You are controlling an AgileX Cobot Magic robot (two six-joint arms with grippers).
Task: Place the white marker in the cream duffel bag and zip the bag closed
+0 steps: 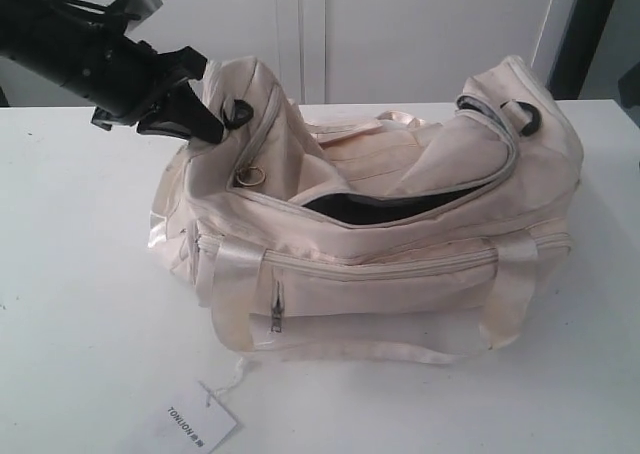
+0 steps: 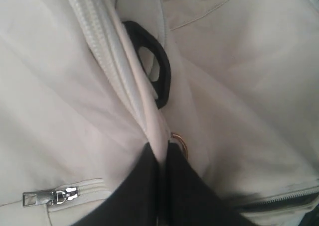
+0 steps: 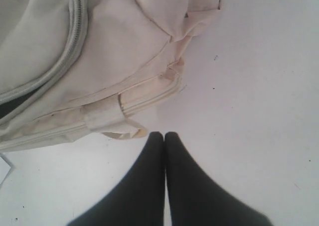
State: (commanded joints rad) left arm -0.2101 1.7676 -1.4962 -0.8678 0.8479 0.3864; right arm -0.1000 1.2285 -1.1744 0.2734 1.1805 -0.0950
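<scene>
Duffel bag (image 1: 400, 274), end seam apparently pinched by left tool (image 2: 160, 152), right tool (image 3: 164, 135) pressed together alongside

White tabletop (image 1: 80, 274). Bag (image 1: 400, 274) sits mid-table, nearer the far edge, top zip open. Tag (image 1: 190, 422) lies flat by the near edge, with a thin string (image 1: 232, 372) seemingly tying it to the bag.

Soft cloth bag on a smooth counter
The bag (image 1: 400, 274) is matt cream cloth with a dark lining, and its strap handles (image 1: 236, 274) are glossy, satin-like ribbon. On the bag, the strap ring (image 2: 164, 71) looks like matt black plastic, while the small ring (image 1: 251, 176) and zip pull (image 2: 50, 197) are shiny metal. Beside the bag lies a paper tag (image 1: 195, 424). The counter (image 1: 80, 274) is smooth, matt white.
</scene>
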